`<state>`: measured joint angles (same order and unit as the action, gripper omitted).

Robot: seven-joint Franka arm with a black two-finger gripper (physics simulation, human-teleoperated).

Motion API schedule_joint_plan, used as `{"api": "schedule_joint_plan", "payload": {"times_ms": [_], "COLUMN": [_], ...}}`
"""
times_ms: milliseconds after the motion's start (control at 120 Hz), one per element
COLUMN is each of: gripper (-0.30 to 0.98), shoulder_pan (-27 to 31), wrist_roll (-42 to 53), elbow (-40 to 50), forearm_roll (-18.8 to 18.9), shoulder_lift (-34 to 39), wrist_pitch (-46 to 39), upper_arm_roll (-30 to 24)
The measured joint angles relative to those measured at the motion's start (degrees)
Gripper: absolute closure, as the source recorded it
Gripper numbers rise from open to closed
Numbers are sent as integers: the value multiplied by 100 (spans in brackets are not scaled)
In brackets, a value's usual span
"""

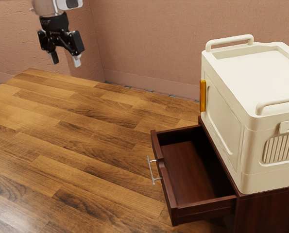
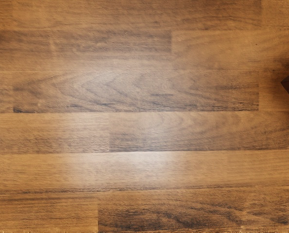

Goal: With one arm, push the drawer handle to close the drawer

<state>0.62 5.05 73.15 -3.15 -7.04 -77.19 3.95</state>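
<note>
Wooden surface (image 1: 61, 160) lies nearest, below the fingers (image 1: 65, 59). Fingers: released, standing apart, nothing between them, raised and well apart from the handle (image 1: 151, 171). Handle: lower than the fingers, toward the exterior view's right, fixed to the front of the drawer (image 1: 170, 199). Drawer: pulled out, not closed. Step in hand is judged to be the approach. Next move calls for lowering to handle height on its outer side, then a level push toward the cabinet (image 1: 270, 213). Beyond the drawer from the fingers, a cream box (image 1: 223, 109) with an amber strip (image 1: 202, 96) sits on the cabinet. No obstruction noted between fingers and handle; a push carried too high could strike the box.
</note>
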Motion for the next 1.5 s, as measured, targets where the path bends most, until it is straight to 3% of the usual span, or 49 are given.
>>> {"api": "schedule_joint_plan", "payload": {"times_ms": [242,308,442,558,600,700,817,1075,1175,1383,1500], "gripper": [0,0,0,0,0,0,0,0,12,52,65], "shoulder_pan": [82,65,22,-284,-243,-126,-154,-194,-259,-293,-288], "wrist_roll": [121,158,238,352,423,642,931,1691,2044,2635,2882], "elbow": [-38,-418,-888,-793,-364,2099,4023,5904,6220,6276,6276], "forearm_roll": [8,70,618,747,753,756,746,583,420,137,9], "shoulder_lift": [8,378,602,598,737,2018,3071,3462,3337,2643,2346], "wrist_pitch": [74,111,164,133,29,-604,-1342,-2512,-3198,-4383,-4903], "upper_arm_roll": [-49,-177,-730,-954,-1148,-1410,-1573,-1622,-1805,-2058,-2237]}}
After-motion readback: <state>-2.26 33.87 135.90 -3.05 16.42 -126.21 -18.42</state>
